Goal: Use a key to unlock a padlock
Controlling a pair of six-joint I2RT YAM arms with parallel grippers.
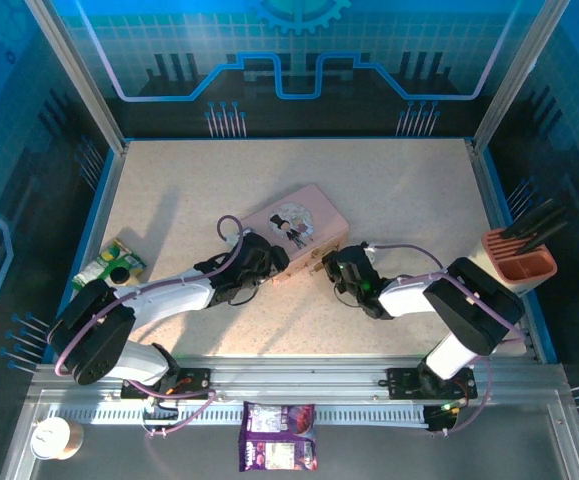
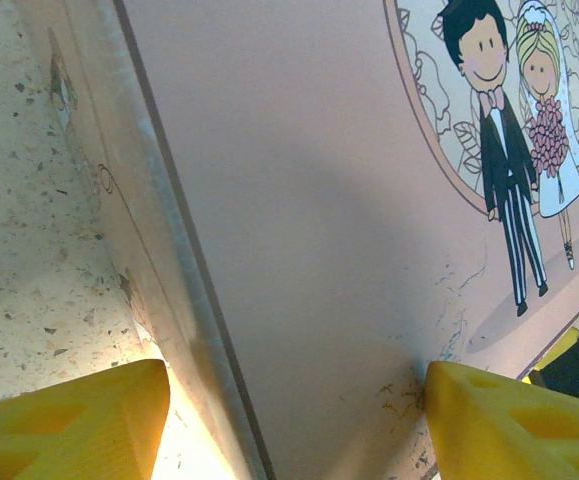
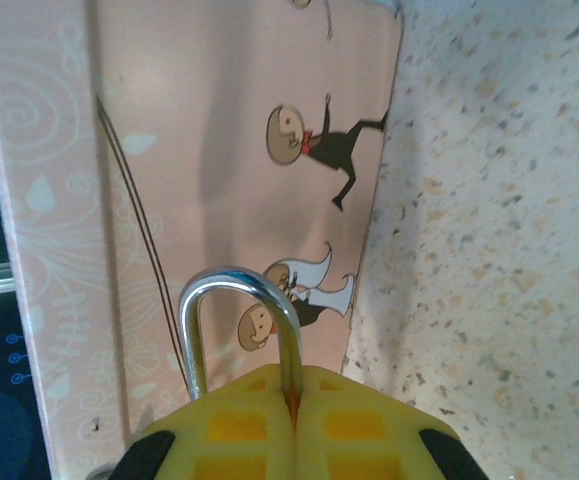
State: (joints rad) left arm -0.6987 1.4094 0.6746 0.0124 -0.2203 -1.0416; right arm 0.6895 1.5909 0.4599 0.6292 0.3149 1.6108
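Right gripper (image 3: 291,400): jaws closed on the padlock (image 3: 234,277), silver shackle sticking out toward 12 o'clock, against the pink tin (image 1: 299,222) | left gripper (image 2: 294,400): jaws wide apart, straddling the tin's edge at its 7 o'clock | padlock at the tin's 5 o'clock side, mid-table (image 1: 419,200)

We find the padlock (image 3: 231,276) by its thin silver shackle, a smooth U standing upright. Its arch is free and its legs run down into the closed yellow fingers of the right gripper (image 3: 294,400). The fingers hide the body, so we cannot tell whether it is locked. It sits close before the pink tin (image 3: 169,150).
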